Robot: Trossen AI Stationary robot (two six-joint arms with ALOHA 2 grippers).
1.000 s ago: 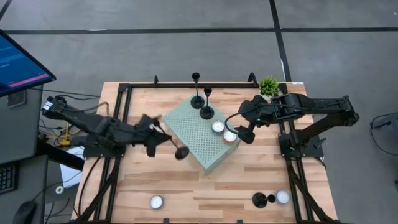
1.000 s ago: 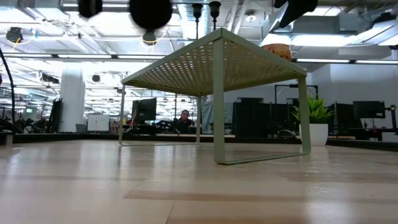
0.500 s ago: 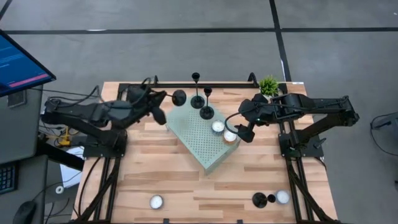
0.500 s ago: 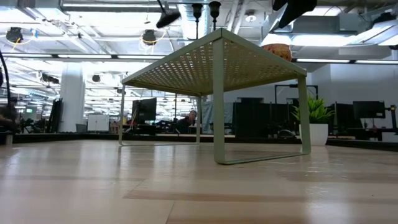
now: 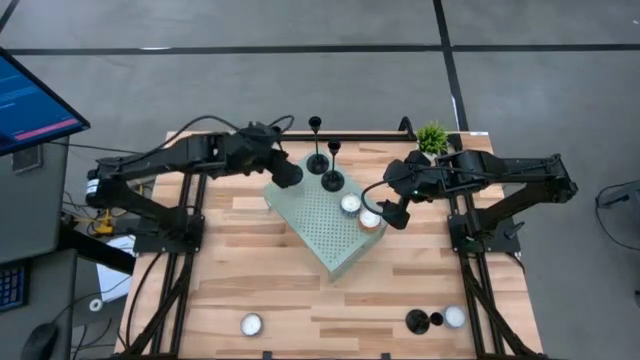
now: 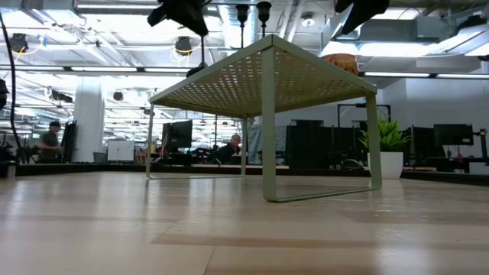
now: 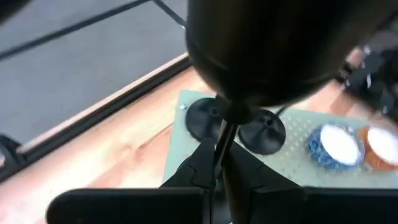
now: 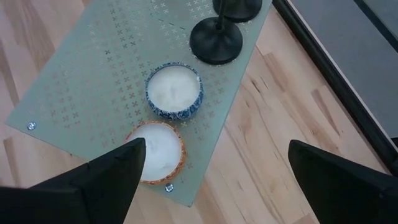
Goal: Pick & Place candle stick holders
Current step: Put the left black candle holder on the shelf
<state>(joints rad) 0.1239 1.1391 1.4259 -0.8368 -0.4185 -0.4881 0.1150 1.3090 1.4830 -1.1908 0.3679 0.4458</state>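
Observation:
My left gripper [image 5: 279, 164] is over the far left corner of the green perforated shelf [image 5: 320, 225], shut on a black candle stick holder [image 5: 290, 175]. That holder's candle cup fills the top of the left wrist view [image 7: 273, 50]. Two more holders [image 5: 317, 160] [image 5: 332, 180] stand on their bases on the shelf's far end. A further one [image 5: 418, 321] stands on the table at the near right. My right gripper [image 5: 393, 213] is open and empty beside the shelf's right edge, its fingers wide apart in the right wrist view [image 8: 211, 180]. My left gripper pinches the holder's thin stem [image 7: 219, 149] between its two fingers. The stem runs on past the fingertips, with the disc base [image 7: 273, 50] at the far end, away from the gripper. The holder is tilted, not upright. Whether its base touches the shelf, I cannot tell.
A blue-rimmed candle [image 5: 350, 204] and an orange-rimmed candle [image 5: 370, 219] sit on the shelf near my right gripper. Tealights lie at the near left [image 5: 251, 323] and near right [image 5: 455, 316]. A small green plant [image 5: 432, 137] stands at the far right.
My left gripper has carried the holder from beside the shelf's left side toward the table's far edge, then right, over the shelf's far left corner. It has turned, and the holder's base now points toward the shelf.

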